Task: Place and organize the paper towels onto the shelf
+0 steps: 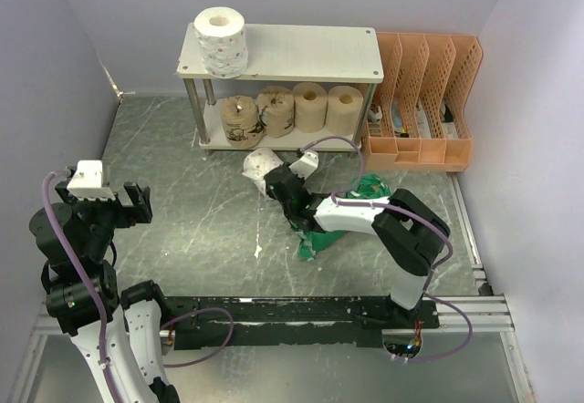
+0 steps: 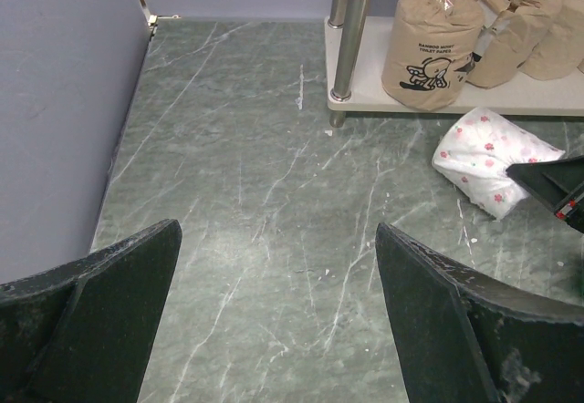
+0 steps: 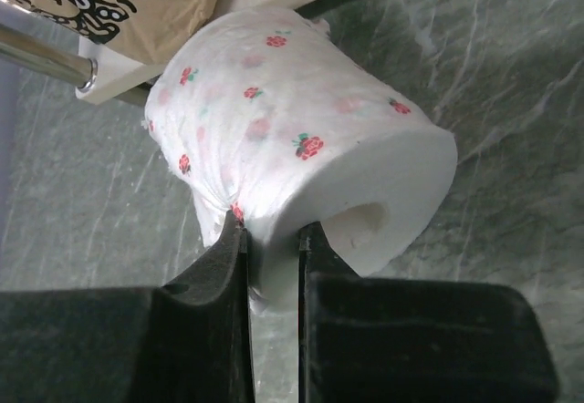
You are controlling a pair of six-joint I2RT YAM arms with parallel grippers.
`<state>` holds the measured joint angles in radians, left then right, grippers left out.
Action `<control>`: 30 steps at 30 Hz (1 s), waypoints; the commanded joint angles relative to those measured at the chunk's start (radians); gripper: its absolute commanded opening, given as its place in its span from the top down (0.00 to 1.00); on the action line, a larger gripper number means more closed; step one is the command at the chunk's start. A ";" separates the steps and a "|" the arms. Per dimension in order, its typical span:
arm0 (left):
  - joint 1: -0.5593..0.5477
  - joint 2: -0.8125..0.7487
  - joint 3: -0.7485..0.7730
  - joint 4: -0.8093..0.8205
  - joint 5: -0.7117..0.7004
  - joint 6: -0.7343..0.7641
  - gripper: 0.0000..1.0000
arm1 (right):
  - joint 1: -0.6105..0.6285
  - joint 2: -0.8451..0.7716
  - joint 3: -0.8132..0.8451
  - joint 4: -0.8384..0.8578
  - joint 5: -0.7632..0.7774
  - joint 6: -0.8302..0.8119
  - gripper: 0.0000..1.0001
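My right gripper (image 3: 271, 239) is shut on the wall of a white flower-print roll (image 3: 301, 139), one finger inside its core; in the top view the roll (image 1: 260, 164) is held just in front of the shelf (image 1: 292, 52). Another white roll (image 1: 221, 40) stands on the shelf's top board. Several tan rolls sit on the lower board, the leftmost one printed (image 1: 239, 118). A green-wrapped roll (image 1: 370, 189) lies under the right arm. My left gripper (image 1: 108, 204) is open and empty at the left; its view shows the printed roll (image 2: 431, 46) and the held roll (image 2: 488, 155).
An orange perforated file rack (image 1: 424, 102) stands right of the shelf. Purple walls close in the left, back and right. The green-wrapped roll (image 1: 315, 242) lies on the marbled floor under the right arm.
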<state>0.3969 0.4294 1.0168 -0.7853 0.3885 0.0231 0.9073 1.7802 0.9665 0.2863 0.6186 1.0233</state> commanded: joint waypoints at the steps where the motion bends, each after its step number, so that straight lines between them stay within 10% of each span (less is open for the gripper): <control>1: 0.013 -0.001 -0.003 0.029 0.019 0.009 0.02 | -0.008 -0.101 -0.020 0.042 0.033 -0.174 1.00; 6: 0.013 -0.010 -0.003 0.030 0.016 0.008 0.02 | -0.005 -0.274 0.083 -0.013 -0.074 -0.477 1.00; 14: 0.017 -0.011 -0.003 0.029 0.016 0.008 0.02 | 0.023 -0.299 0.572 -0.657 -0.158 -0.963 1.00; 24: 0.020 -0.008 -0.003 0.028 0.025 0.011 0.02 | 0.222 -0.273 0.770 -0.736 0.338 -1.624 1.00; 30: 0.022 -0.019 -0.003 0.030 0.018 0.007 0.02 | 0.193 -0.126 1.044 -0.901 0.333 -1.787 1.00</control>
<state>0.4042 0.4290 1.0168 -0.7853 0.3897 0.0261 1.1194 1.5829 1.8305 -0.5179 0.8890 -0.5564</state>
